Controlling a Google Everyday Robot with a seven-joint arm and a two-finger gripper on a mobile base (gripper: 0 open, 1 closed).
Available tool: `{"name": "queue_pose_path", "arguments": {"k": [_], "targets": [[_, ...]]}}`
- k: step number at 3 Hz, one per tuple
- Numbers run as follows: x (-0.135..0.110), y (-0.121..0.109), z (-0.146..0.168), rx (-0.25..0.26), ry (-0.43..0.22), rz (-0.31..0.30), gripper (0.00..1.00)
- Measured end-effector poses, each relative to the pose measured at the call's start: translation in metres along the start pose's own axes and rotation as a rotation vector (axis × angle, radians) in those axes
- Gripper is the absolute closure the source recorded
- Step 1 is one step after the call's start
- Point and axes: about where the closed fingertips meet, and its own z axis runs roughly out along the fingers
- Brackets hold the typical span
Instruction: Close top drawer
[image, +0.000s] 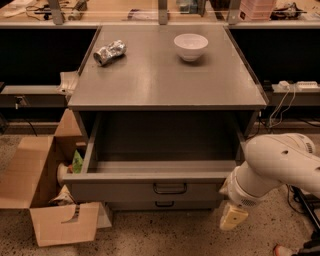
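The top drawer (125, 190) of the grey metal cabinet (165, 80) stands pulled far out toward me, its deep box empty inside. A small dark bail handle (170, 188) sits at the centre of its front panel. My white arm (280, 165) reaches in from the right. My gripper (232, 216) hangs low beside the drawer's front right corner, just outside the front panel and at about its height. Whether it touches the drawer I cannot tell.
A lower drawer's handle (165, 204) shows under the open one. A crushed can (110, 52) and a white bowl (191, 46) rest on the cabinet top. An open cardboard box (35, 185) with rubbish stands at the left. Cables and a power strip (300, 85) lie at the right.
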Motion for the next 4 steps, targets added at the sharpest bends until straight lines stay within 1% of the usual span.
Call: {"name": "queue_pose_path", "arguments": {"k": [1,2,3,4], "targets": [[0.000,0.000,0.000,0.000,0.000,0.000,0.00],[-0.002,-0.004,-0.001,0.009,-0.002,-0.010,0.02],[-0.010,-0.022,-0.008,0.048,-0.010,-0.054,0.24],[-0.017,-0.056,-0.002,0.054,-0.009,-0.134,0.47]]}}
